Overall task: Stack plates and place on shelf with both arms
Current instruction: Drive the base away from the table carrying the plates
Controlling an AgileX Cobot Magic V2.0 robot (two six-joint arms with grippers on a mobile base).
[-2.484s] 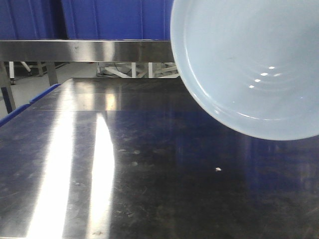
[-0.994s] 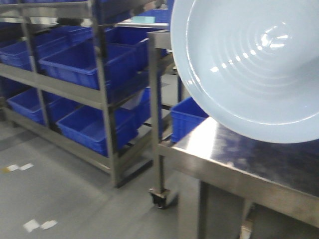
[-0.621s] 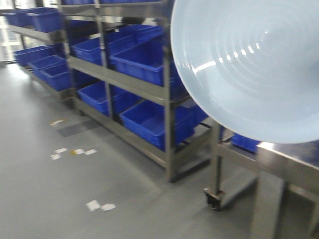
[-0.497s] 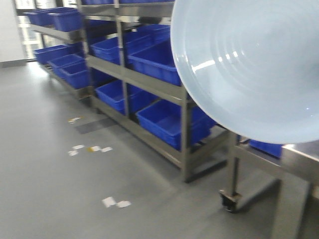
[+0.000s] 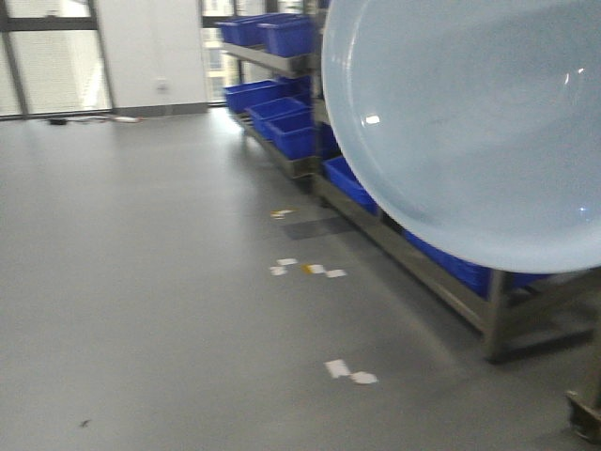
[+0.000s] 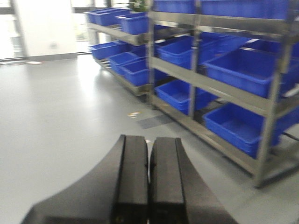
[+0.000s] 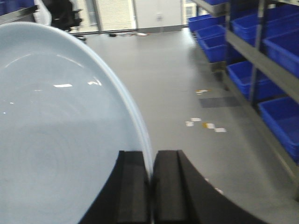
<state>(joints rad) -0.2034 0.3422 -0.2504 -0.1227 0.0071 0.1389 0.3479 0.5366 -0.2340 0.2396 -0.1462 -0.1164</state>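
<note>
Plates (image 7: pixel 60 140) in right end effector (image 7: pixel 151 173) (rim-pinched)

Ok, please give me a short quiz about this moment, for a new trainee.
1. True or false: the left tool is wide open.
2. What does the right tool pinch? A) a cloth B) the rim of the pale plate C) nothing
3. Fill in: the steel racks hold blue ____.
Key: 1 false, its jaws are shut together on nothing; 2 B; 3 crates.
</note>
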